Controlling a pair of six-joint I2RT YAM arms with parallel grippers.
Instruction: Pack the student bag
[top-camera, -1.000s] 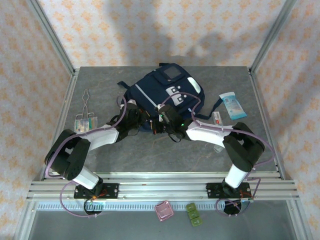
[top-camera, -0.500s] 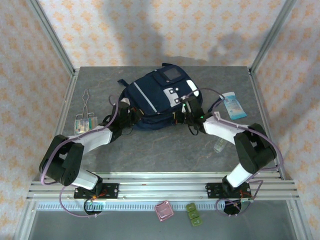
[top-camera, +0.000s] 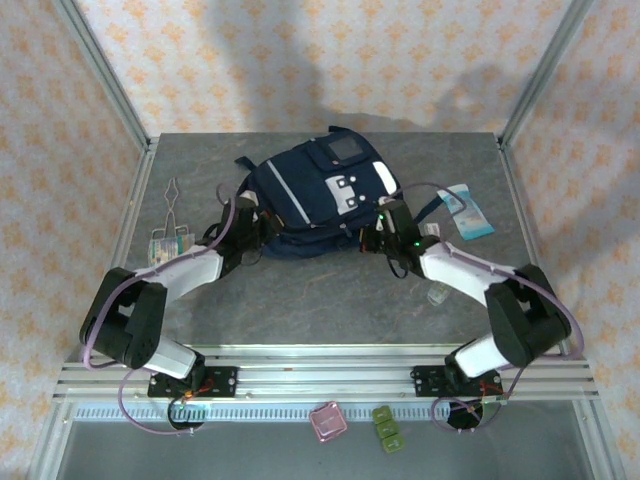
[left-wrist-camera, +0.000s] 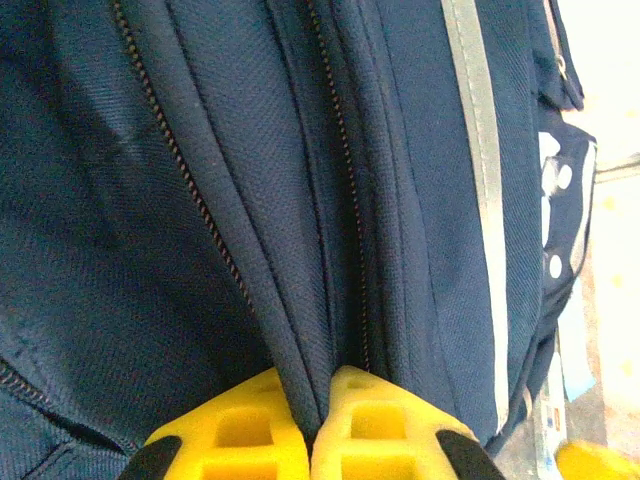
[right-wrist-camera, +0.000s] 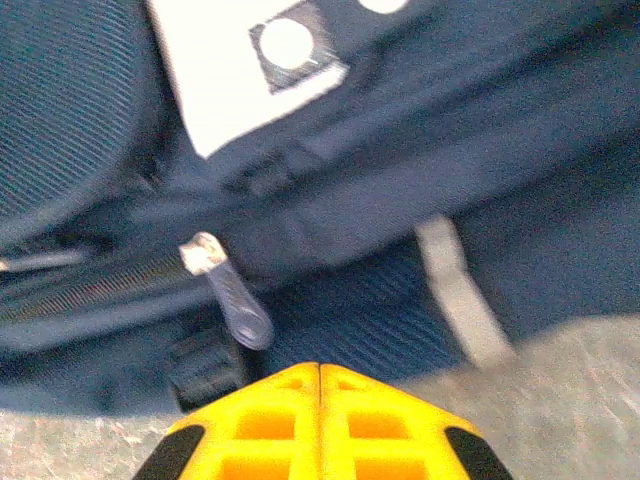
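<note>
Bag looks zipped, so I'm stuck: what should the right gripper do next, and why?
Probably open the right gripper and nudge it toward the zipper pull: its jaws are shut on nothing, the pull hangs just ahead, and the left gripper pinches a fold of the bag.

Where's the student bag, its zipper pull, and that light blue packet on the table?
student bag (top-camera: 315, 205), overhead view, on its navy front panel
zipper pull (right-wrist-camera: 240, 308), right wrist view, on its grey tab
light blue packet (top-camera: 467, 212), overhead view, on its middle

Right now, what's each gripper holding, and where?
The left gripper pinches the student bag by a fabric fold beside its zipper; right gripper shut on nothing.
</note>
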